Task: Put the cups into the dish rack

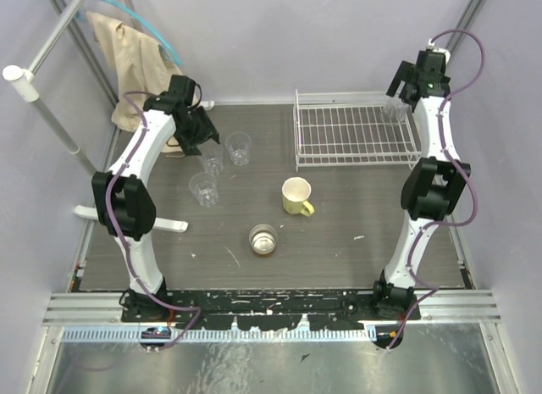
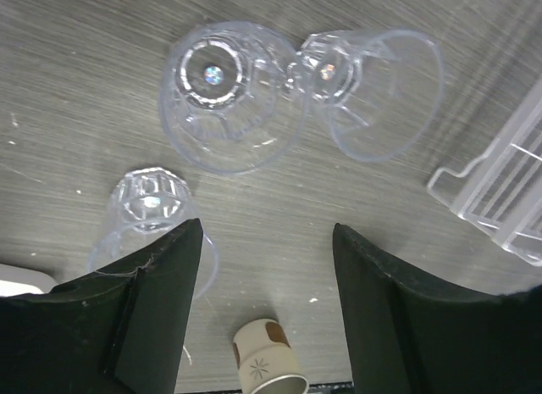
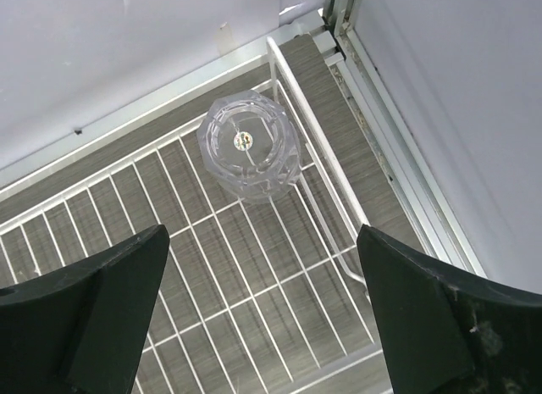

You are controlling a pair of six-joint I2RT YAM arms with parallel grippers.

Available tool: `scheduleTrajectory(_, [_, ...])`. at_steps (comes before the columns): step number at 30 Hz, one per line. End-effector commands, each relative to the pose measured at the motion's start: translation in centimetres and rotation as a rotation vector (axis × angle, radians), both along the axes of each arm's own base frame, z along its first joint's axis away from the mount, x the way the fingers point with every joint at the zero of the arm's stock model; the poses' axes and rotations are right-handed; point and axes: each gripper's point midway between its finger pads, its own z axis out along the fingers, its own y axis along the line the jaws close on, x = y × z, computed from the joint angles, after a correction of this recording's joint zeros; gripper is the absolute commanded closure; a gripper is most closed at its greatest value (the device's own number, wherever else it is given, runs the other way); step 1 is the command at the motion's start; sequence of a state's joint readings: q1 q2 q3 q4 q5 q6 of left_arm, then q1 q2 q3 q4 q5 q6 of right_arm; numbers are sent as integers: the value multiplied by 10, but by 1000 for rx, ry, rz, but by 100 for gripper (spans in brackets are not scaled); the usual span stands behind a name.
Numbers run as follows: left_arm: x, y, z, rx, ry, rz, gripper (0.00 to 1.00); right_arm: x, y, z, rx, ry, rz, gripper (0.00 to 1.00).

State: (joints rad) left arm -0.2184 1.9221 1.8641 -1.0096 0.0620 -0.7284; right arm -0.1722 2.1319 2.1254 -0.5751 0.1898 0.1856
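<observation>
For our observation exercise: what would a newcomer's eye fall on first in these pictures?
The pale yellow mug stands in the middle, the brightest cup, with a metallic-brown cup a little nearer. One clear tumbler sits in the far right corner of the white dish rack, below the open right gripper. Three more tumblers cluster at far left under the open left gripper.

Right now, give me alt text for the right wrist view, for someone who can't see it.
A clear tumbler stands in a corner of the white wire rack, seen from above. The right end effector hangs open over the rack, holding nothing, its two dark fingers filling the lower corners.
</observation>
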Motion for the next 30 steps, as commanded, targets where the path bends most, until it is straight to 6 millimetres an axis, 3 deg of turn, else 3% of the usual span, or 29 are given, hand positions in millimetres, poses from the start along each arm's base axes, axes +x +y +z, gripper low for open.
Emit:
scheduleTrajectory(1, [-7,22,-17,131,73,-4,32,-13,-1,54,-22,-120,-22,0])
scheduleTrajectory(8, [-10,37,-40,167,115,15,47,-37,-3,73,-21,-145,-30,0])
scheduleTrajectory(15, [-6,49,-58,219,155,16,48,-53,1,86,-5,-167,-22,0])
scheduleTrajectory(30, [29,51,-89,240,161,39,60,-71,15,106,48,-216,5,0])
